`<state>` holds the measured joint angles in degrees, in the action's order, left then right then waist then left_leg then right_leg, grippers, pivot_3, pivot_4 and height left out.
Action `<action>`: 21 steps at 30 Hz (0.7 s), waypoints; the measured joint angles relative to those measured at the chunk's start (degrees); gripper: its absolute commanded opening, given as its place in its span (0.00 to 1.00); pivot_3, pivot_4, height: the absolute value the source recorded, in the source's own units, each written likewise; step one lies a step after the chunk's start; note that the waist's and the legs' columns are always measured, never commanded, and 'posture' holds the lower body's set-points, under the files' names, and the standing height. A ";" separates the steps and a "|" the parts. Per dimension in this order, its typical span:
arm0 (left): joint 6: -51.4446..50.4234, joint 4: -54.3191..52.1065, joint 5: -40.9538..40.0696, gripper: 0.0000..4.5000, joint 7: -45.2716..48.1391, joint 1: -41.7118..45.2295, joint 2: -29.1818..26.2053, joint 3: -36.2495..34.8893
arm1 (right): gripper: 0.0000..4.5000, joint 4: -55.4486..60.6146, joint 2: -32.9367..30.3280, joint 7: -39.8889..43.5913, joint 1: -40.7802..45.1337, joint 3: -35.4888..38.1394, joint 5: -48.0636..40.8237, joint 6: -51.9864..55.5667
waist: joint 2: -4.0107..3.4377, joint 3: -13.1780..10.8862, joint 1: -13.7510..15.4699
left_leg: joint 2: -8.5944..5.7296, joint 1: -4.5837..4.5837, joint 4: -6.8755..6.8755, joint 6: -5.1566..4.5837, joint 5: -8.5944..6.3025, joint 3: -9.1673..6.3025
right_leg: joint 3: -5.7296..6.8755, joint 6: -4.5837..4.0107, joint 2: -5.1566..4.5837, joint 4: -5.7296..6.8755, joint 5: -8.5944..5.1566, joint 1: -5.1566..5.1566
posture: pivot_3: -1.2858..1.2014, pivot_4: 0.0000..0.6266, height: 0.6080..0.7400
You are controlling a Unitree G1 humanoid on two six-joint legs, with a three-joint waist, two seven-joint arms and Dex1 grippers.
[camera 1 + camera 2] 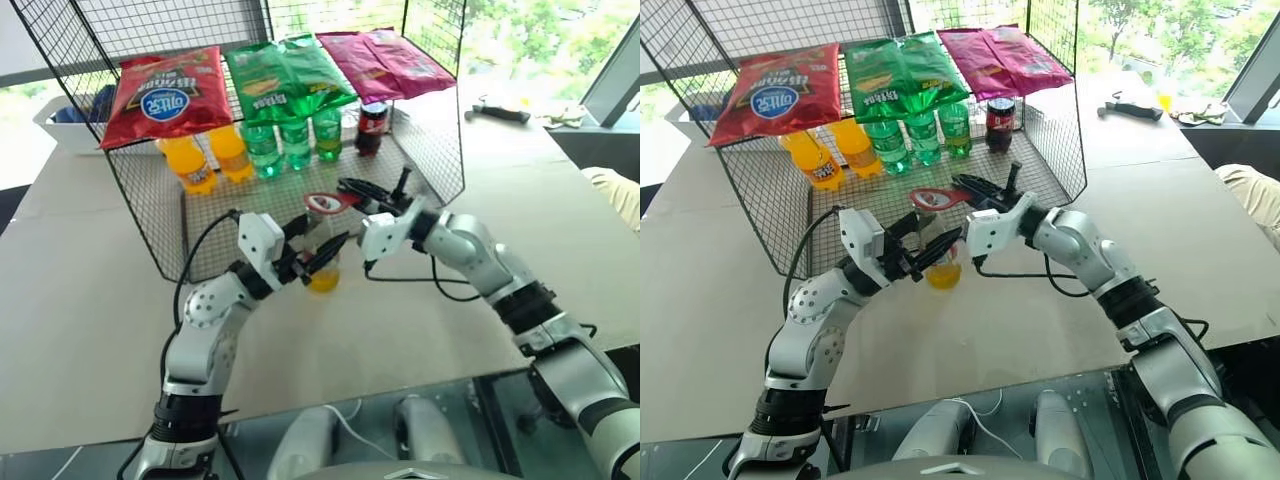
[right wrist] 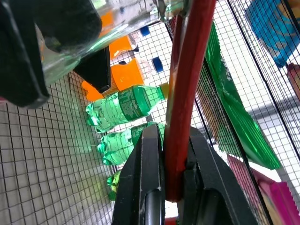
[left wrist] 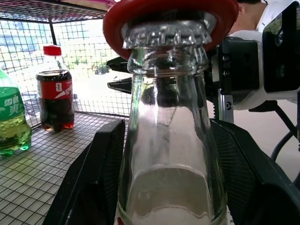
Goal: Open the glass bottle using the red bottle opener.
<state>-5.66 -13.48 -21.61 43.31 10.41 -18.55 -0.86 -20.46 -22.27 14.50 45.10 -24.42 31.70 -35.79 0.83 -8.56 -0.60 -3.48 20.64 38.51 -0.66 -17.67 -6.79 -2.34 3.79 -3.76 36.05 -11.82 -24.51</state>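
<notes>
The glass bottle (image 1: 323, 268) stands upright on the table just in front of the wire rack, with yellow-orange drink in its lower part. My left gripper (image 1: 319, 240) is shut on it, and both black fingers (image 3: 96, 180) press against its clear neck (image 3: 171, 154). The crown cap (image 3: 164, 33) sits on the bottle's mouth. The red bottle opener (image 1: 326, 203) lies level over the top, its ring head (image 3: 117, 23) around the cap. My right gripper (image 2: 174, 138) comes in from the right and is shut on the opener's handle (image 2: 187, 79).
A wire rack (image 1: 440, 150) stands behind, with red, green and magenta snack bags (image 1: 165, 95) on its top. Inside are orange bottles (image 1: 190, 165), green bottles (image 1: 295, 140) and a cola bottle (image 1: 372, 128). A black tool (image 1: 500, 112) lies far right. A person's sleeve (image 1: 615, 195) shows at the right edge.
</notes>
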 measured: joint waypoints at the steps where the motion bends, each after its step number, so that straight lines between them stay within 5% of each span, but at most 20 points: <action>1: -0.01 0.00 0.01 0.50 0.00 0.00 0.00 0.00 | 0.00 -0.40 -0.21 -0.01 0.55 -0.01 0.36 -0.56 | 0.00 0.00 0.00 | 0.00 0.00 0.00 0.00 0.00 0.00 | 0.00 0.00 0.00 0.00 0.00 0.00 | 0.52 0.24 1.00; 21: 0.51 1.29 0.35 0.50 -0.54 1.64 0.44 0.93 | 0.00 -5.54 -2.93 -6.54 8.10 -0.16 8.52 -9.14 | 0.01 0.01 -0.08 | -0.03 0.03 -0.07 0.00 0.00 0.01 | 0.00 0.00 0.02 -0.08 0.00 -0.04 | 0.52 0.24 1.00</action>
<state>-5.15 -12.19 -21.26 42.78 12.05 -18.11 0.07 -25.99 -25.20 7.96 53.20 -24.57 40.22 -44.94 0.85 -8.55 -0.68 -3.51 20.67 38.44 -0.66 -17.67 -6.79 -2.34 3.79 -3.74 35.97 -11.82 -24.55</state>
